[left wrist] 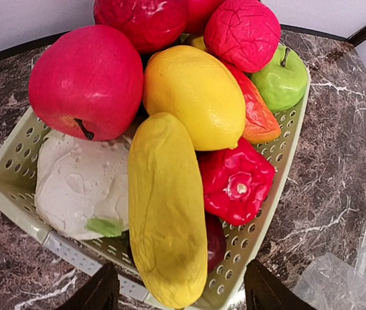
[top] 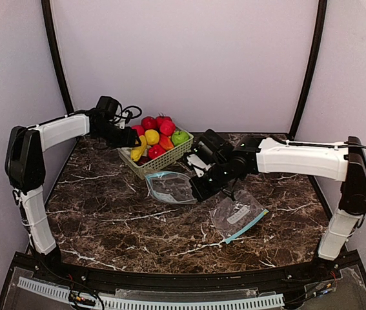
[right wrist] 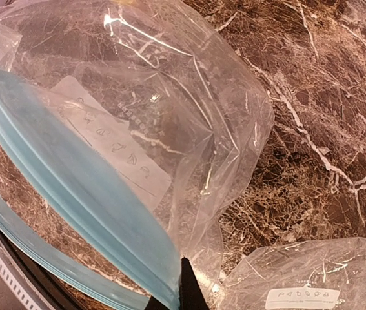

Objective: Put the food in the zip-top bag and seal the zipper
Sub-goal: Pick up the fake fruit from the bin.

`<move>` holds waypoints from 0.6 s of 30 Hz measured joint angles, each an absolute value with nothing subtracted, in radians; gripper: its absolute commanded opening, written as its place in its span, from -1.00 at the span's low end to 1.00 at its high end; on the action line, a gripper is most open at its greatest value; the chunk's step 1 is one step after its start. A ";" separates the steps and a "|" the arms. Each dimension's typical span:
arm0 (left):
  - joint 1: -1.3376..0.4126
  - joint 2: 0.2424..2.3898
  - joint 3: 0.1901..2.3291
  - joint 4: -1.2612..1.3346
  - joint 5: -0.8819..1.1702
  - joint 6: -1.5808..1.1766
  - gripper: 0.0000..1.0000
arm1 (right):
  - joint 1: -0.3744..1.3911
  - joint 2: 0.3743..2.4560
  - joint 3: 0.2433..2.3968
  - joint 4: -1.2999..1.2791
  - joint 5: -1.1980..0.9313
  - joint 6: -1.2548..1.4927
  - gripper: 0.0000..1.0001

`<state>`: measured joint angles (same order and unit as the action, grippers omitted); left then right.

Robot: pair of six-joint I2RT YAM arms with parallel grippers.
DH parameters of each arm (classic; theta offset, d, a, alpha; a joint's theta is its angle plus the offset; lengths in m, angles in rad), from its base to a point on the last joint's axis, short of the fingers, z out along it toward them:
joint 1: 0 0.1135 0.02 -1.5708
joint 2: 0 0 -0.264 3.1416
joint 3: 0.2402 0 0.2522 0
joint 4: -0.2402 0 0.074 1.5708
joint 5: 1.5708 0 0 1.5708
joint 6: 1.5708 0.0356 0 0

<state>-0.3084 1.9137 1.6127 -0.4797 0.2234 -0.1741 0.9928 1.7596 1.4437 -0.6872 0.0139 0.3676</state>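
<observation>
The food lies heaped in a pale green basket (top: 163,158): red apples, a yellow lemon (left wrist: 195,97), a long yellow fruit (left wrist: 166,213), a red pepper (left wrist: 234,184), a green apple (left wrist: 283,81), a pale cabbage (left wrist: 79,184). My left gripper (top: 130,137) is open at the basket's near-left corner; in the left wrist view (left wrist: 179,298) its fingers stand either side of the long yellow fruit's near end, apart from it. My right gripper (top: 199,187) is shut on the blue zipper rim of the clear zip-top bag (top: 168,187), which the right wrist view (right wrist: 137,116) shows held open.
A second clear zip-top bag (top: 237,216) lies flat on the dark marble table (top: 118,219), right of the held one; it also shows in the right wrist view (right wrist: 299,278). Black frame posts and pale walls stand behind the basket.
</observation>
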 measured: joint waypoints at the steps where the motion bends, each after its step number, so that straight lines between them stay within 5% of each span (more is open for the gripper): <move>1: -0.308 1.928 1.625 -0.478 0.223 -0.172 0.30 | 0.993 1.760 1.444 -0.687 0.014 0.368 -1.00; 18: -0.308 2.046 1.717 -0.467 0.208 -0.134 -0.15 | 0.993 1.778 1.460 -0.682 -0.016 0.368 -1.00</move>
